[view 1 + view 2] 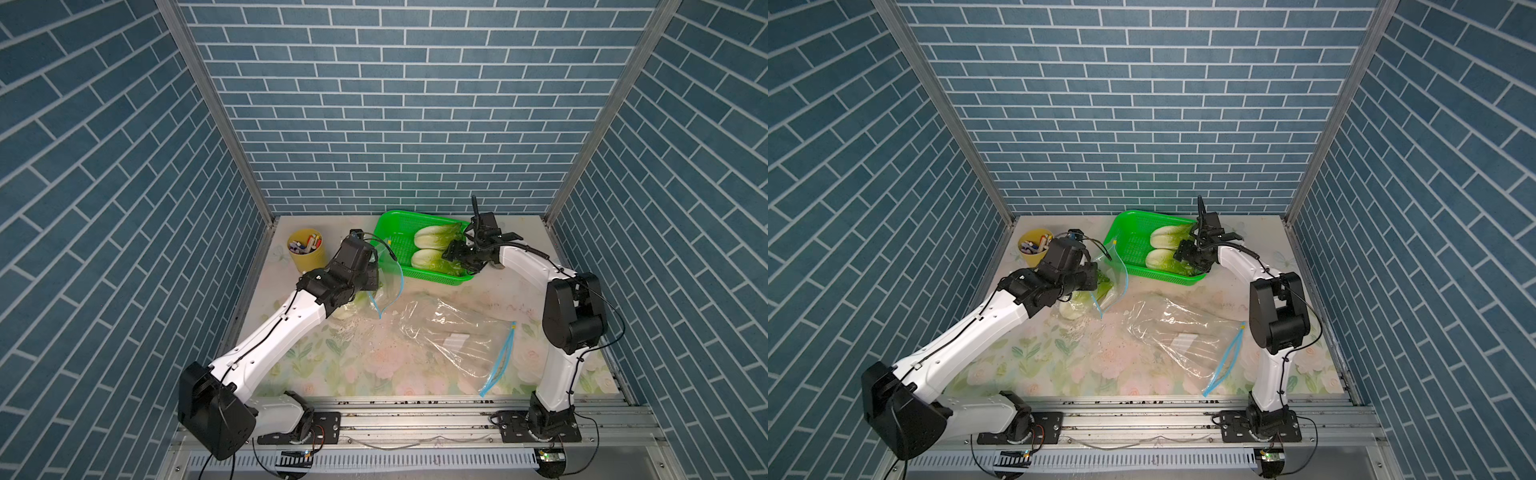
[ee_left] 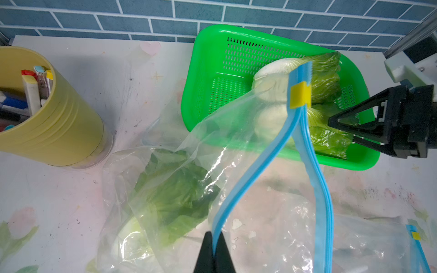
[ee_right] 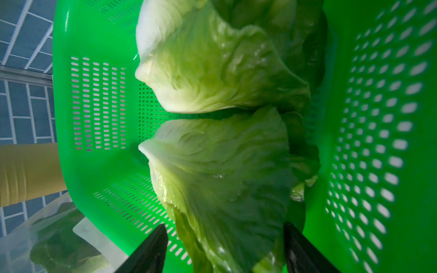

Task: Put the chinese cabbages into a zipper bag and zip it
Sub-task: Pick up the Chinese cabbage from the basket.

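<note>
Chinese cabbages were seen in two places. Two heads were laid side by side in the green basket at the back of the bench, with white bases turned toward the left arm's side and leaves toward the right arm. A third head was lodged inside a clear zipper bag on the bench just left of the basket, near the yellow pen cup. The left tool was fully closed on one blue zipper strip of that bag, by which the mouth was held up and gaping. The yellow slider was parked at the strip's far end. The right tool was set low inside the basket, its fingers spread wide on either side of the leafy end of the nearer head. Whether the leaves were touched could not be told. A second zipper bag was spread flat on the bench in front of the right arm, its blue strips parted.
</note>
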{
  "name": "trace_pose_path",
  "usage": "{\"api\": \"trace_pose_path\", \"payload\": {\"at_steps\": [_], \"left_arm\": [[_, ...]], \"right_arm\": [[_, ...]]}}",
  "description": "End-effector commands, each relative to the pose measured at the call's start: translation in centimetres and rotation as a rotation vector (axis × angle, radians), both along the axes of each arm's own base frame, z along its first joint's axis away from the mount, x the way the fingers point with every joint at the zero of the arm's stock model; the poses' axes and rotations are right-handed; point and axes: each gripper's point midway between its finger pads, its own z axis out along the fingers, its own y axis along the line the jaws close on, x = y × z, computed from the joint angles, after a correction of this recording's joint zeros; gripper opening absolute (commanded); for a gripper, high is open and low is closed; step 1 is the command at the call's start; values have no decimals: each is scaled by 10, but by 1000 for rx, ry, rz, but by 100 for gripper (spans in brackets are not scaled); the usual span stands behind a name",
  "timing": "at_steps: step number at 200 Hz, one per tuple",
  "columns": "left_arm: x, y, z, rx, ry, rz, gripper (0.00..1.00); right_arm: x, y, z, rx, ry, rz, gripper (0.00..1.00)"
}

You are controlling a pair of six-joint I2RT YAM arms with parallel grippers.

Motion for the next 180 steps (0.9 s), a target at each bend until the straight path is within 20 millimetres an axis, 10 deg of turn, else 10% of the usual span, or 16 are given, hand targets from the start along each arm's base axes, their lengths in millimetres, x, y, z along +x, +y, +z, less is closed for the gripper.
{"api": "trace_pose_path", "payload": {"at_steps": [1,180], "left_arm": [[1,1,-1,16,4,9,0],[2,1,-1,17,7,18,0]], "right_arm": [[11,14,7,83,-2,4,75],[19,30,36,205,-129,55,0]]}}
